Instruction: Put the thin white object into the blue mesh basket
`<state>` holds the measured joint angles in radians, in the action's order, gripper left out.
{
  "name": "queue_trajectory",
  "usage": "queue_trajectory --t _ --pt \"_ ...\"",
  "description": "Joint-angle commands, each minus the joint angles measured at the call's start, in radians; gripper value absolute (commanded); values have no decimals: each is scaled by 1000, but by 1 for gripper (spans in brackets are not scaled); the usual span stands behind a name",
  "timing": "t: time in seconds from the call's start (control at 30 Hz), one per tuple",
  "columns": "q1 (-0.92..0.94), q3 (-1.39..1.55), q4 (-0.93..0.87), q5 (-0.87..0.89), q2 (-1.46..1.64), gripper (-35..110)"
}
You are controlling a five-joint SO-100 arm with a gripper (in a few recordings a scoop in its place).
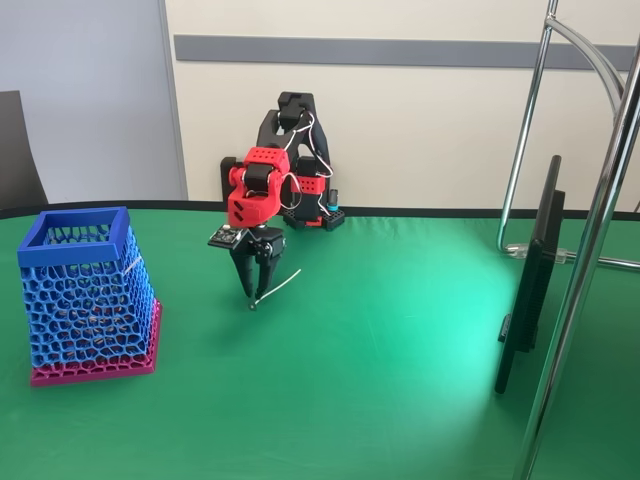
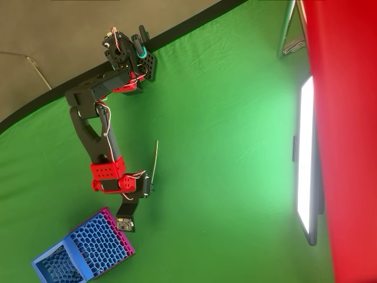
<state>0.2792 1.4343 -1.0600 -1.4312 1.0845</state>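
Observation:
The thin white object [image 1: 278,286] is a slim stick slanting up to the right from the table surface; in the overhead view the stick [image 2: 155,162] runs from the gripper toward the arm's base. My red and black gripper [image 1: 253,296] points straight down, its fingertips meeting on the stick's lower dark-tipped end, close to the green cloth. In the overhead view the gripper [image 2: 151,188] sits at the stick's near end. The blue mesh basket [image 1: 75,236] with its magenta base stands upright well to the left of the gripper; the basket [image 2: 56,259] is at the bottom left in the overhead view.
A dark monitor [image 1: 530,280] stands edge-on at the right, its lit screen [image 2: 306,159] seen from above. Chrome stand tubes [image 1: 600,230] rise on the right. A large red blurred shape [image 2: 344,118] covers the overhead view's right edge. Green cloth lies open between gripper and basket.

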Motion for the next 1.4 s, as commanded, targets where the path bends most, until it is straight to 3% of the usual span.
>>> queue_trajectory --t 0.0,0.87,1.07,1.37 --pt "3 -43 14 -11 3 11" --pt "5 -61 14 -51 -49 11" --pt "-6 -71 14 -35 -54 0" --pt "-23 -74 14 2 -41 0"
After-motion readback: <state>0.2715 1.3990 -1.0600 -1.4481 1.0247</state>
